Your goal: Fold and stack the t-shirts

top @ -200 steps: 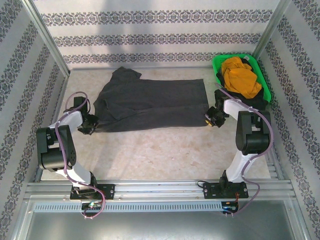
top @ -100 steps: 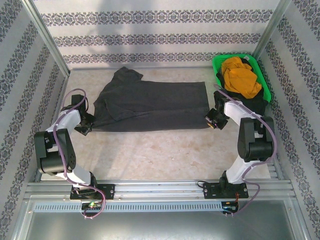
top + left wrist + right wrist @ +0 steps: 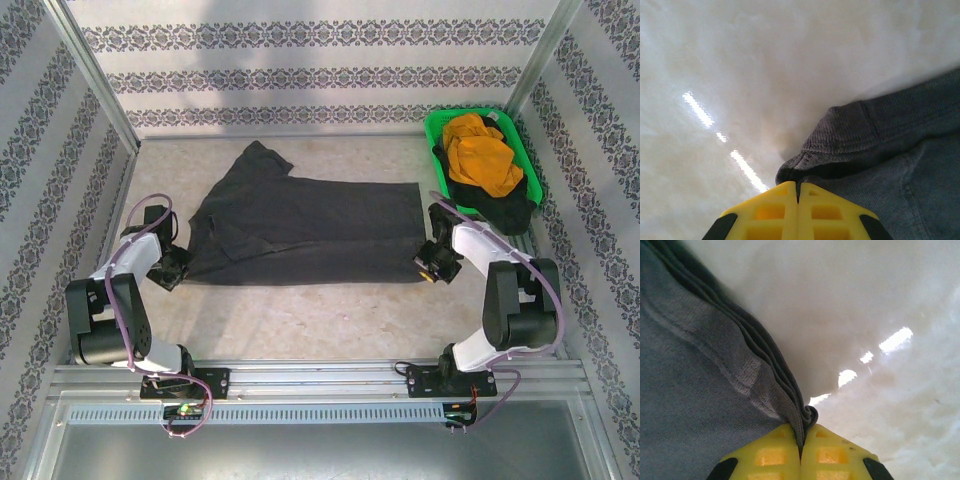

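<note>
The charcoal grey t-shirt (image 3: 300, 228) lies folded lengthwise across the middle of the table, one sleeve sticking out at the back left. My left gripper (image 3: 181, 268) is shut on the shirt's near left corner, where the collar rib (image 3: 850, 132) bunches just ahead of the yellow fingers (image 3: 767, 210). At the near right corner my right gripper (image 3: 424, 266) is shut on the layered hem (image 3: 802, 415). The mustard orange t-shirt (image 3: 482, 155) sits in the green basket (image 3: 437, 128) on top of the black t-shirt (image 3: 505, 208).
The green basket stands at the back right, against the right wall frame. Patterned walls close in the table on three sides. Bare table surface (image 3: 310, 320) runs between the shirt and the arms' bases.
Both grippers have dragged the grey shirt toward the near edge while holding its corners. The shirt now lies flatter and a little closer to the arm bases.
</note>
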